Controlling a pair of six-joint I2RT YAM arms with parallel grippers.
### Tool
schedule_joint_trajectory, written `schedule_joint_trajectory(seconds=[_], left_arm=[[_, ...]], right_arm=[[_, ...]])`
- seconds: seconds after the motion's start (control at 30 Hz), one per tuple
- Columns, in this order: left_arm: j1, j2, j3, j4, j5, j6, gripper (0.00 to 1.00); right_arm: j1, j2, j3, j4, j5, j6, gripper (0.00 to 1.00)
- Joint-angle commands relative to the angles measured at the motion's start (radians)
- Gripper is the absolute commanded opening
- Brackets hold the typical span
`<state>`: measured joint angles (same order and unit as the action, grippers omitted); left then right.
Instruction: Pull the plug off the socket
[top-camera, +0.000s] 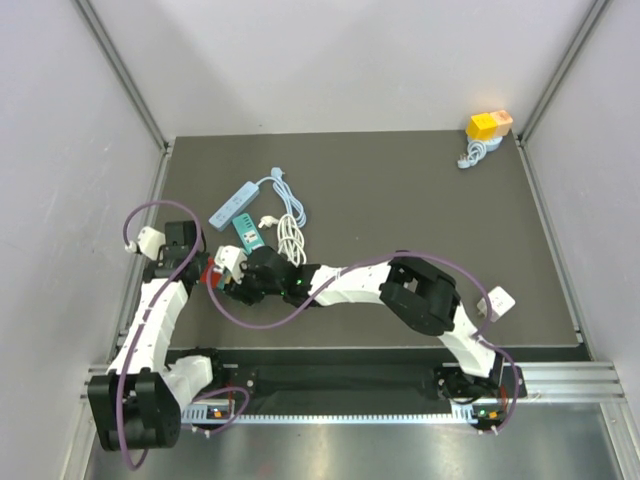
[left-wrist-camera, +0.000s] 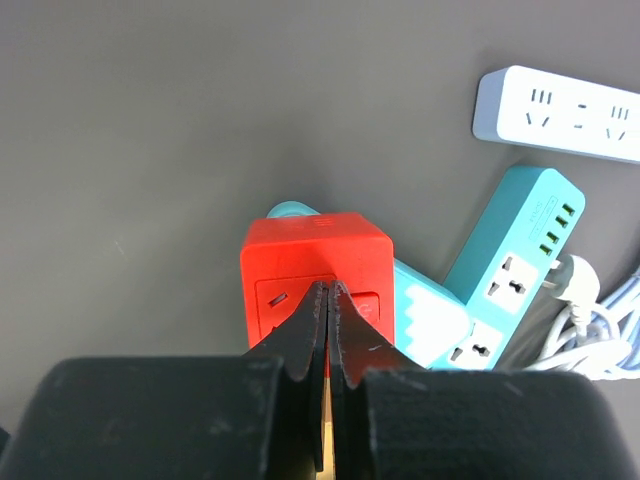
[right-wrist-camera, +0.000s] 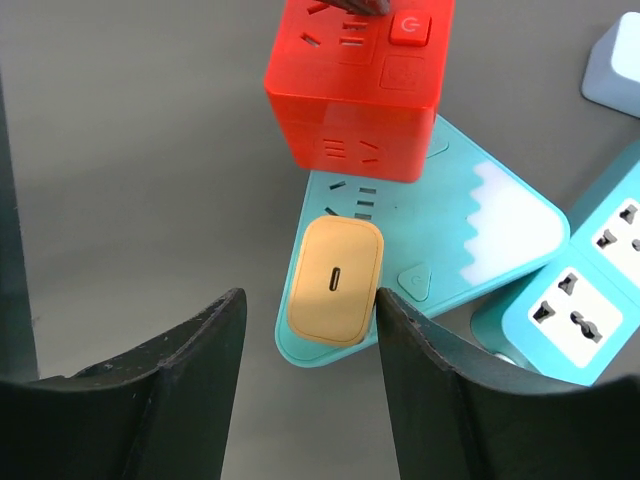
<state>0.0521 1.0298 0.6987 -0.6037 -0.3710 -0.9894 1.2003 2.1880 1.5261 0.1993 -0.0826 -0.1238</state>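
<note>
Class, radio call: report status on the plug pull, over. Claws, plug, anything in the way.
Left claw shut, tips on red cube. Right claw open, straddling orange plug, not yet gripping. Plug seated in teal socket. Red cube close beside plug.

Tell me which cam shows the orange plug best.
Right wrist: the orange plug sits full-face in the teal socket block, between the open fingers of the right gripper. Left wrist shows at most a tan sliver behind the shut left gripper; the top view hides it under both grippers.
</note>
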Motion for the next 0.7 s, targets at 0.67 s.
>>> schedule_joint_trajectory(seconds=[0.67], left_arm=[[-0.005, 0.062, -0.142, -0.214, 0.150, -0.063, 0.00]], right_arm=[[0.108, 0.081, 0.161, 0.011, 0.449, -0.027, 0.34]])
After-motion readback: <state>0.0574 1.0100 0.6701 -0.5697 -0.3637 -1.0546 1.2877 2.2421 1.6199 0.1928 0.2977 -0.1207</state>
